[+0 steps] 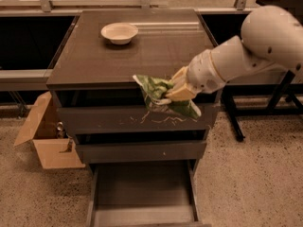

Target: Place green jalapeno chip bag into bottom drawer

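The green jalapeno chip bag [158,94] hangs crumpled in my gripper [171,93], which is shut on it. The bag is in the air in front of the cabinet's front edge, level with the scratched top drawer front [137,119]. My white arm reaches in from the right. The bottom drawer [142,188] is pulled open on the floor below, its dark grey flat floor bare, well under the bag.
A round cream bowl [119,32] sits at the back of the brown cabinet top [94,60]. An open cardboard box [45,138] stands on the floor to the left of the cabinet. A dark table leg [232,117] stands to the right.
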